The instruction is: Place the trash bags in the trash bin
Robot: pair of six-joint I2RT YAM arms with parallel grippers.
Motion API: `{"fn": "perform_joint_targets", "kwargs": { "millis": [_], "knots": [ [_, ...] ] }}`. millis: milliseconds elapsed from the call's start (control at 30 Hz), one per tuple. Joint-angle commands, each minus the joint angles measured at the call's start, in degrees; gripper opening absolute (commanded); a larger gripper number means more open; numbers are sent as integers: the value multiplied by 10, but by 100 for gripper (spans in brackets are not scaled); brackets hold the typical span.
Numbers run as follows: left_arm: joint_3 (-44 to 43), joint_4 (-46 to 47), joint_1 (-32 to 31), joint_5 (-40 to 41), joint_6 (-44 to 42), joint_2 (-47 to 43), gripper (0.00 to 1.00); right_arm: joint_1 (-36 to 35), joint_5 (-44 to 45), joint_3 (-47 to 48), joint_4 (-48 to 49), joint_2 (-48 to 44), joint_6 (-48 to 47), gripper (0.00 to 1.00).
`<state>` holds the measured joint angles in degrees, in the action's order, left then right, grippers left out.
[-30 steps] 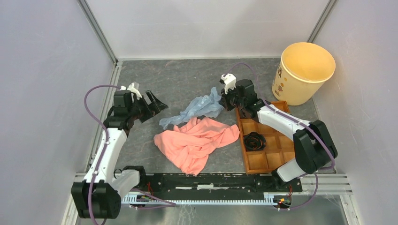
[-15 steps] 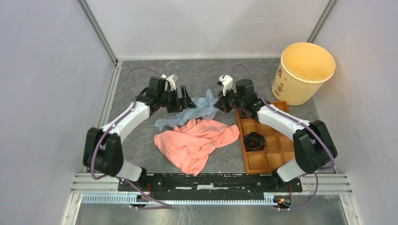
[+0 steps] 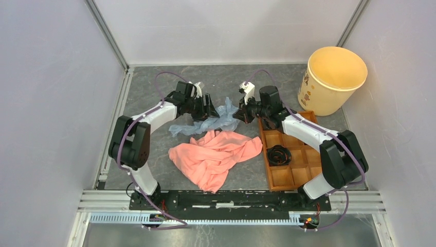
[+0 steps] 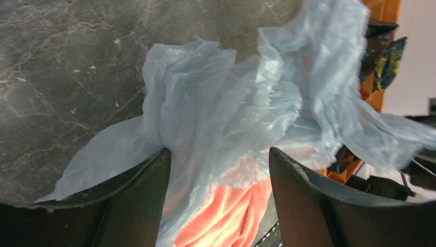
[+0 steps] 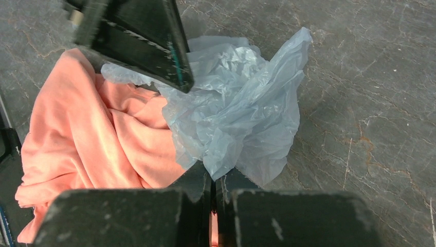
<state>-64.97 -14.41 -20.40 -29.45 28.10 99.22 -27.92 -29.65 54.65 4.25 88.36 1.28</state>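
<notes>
Centrally, the right gripper (image 3: 241, 114) is clamped on a pale blue trash bag (image 3: 218, 119); the left gripper (image 3: 212, 107) has its jaws apart around it. The trash bin (image 3: 319, 98) stands upright at far right, beside a wooden tray (image 3: 303, 170) holding dark objects.

Grey marbled tabletop (image 3: 154, 82) enclosed by plain white walls (image 3: 226, 31).

- Top view: bright, even light from above; only soft, faint shadows on the grey marbled table (image 3: 216, 77).
- Left wrist view: white glare on the crumpled pale-blue plastic bag (image 4: 221, 103); its right part is blurred.
- Right wrist view: sharp, evenly lit.
</notes>
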Motion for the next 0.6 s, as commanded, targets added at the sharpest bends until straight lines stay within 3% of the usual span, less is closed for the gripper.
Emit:
{"fn": "perform_joint_targets", "kwargs": {
  "millis": [0, 67, 133, 167, 200, 267, 500, 567],
  "knots": [
    [-43, 11, -6, 39, 12, 32, 69, 3, -23, 13, 33, 1, -2, 1],
    [-57, 12, -6, 44, 22, 54, 59, 4, -24, 13, 38, 2, 1, 1],
    [-72, 7, -5, 44, 32, 77, 40, 5, -26, 15, 38, 4, 0, 1],
    [-81, 5, -3, 46, 35, 84, 24, 5, -25, 17, 36, 5, -1, 0],
    [-84, 1, -1, 52, 37, 84, 15, 7, -24, 16, 34, 5, -5, 0],
    [-82, -4, 9, 66, 37, 56, 3, 6, -8, 13, 24, 4, -8, 0],
    [-63, -31, 110, 46, 20, -120, 2, 8, 111, 28, -18, 11, -38, 2],
    [-63, -39, 129, 17, 8, -158, 2, 7, 184, 43, -29, 14, -31, 3]
  ]
}}
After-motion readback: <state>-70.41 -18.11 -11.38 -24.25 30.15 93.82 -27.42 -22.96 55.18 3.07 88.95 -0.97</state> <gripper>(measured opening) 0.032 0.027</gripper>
